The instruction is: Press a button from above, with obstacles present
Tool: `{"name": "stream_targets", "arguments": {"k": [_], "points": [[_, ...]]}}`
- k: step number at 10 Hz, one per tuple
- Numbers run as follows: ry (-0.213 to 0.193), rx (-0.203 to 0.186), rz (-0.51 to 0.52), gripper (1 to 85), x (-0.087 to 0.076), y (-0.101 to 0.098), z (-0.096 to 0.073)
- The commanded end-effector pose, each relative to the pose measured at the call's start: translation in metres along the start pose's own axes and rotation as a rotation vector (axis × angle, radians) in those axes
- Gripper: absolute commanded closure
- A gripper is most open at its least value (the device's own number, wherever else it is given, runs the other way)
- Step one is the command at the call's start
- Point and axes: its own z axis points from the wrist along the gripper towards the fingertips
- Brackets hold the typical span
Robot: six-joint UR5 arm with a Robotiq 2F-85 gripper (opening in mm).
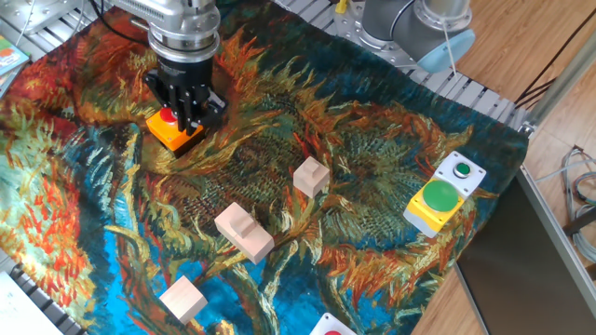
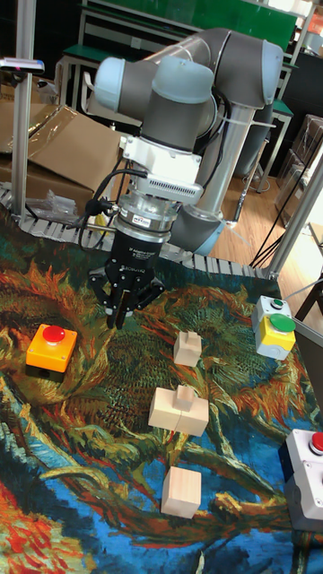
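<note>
Small round red push-button [image 2: 54, 334] on its square orange box [image 2: 50, 351] sits untouched; the black two-finger gripper [image 2: 117, 325], fingertips slightly apart and empty, hangs beside it

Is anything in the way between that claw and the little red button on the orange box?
Nothing visible is. The gripper hangs close by the red button with only bare cloth between them in the tall view. The three wooden blocks all sit further off, toward the middle and front of the cloth.
</note>
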Motion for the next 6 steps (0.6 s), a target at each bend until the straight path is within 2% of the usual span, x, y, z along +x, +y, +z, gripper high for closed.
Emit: {"name": "stream_targets", "arguments": {"k": [1, 2, 3, 4, 6], "points": [[0.071, -0.024, -0.003, 68.0, 0.024, -0.007, -0.002], [0.083, -0.059, 0.017, 68.0, 0.036, -0.010, -0.001], [0.088, -0.046, -0.010, 67.7, 0.049, -0.023, 0.003], [0.088, -0.062, -0.020, 66.3, 0.057, -0.024, 0.006], [0.071, -0.100, -0.006, 62.7, 0.056, -0.015, 0.006]]}}
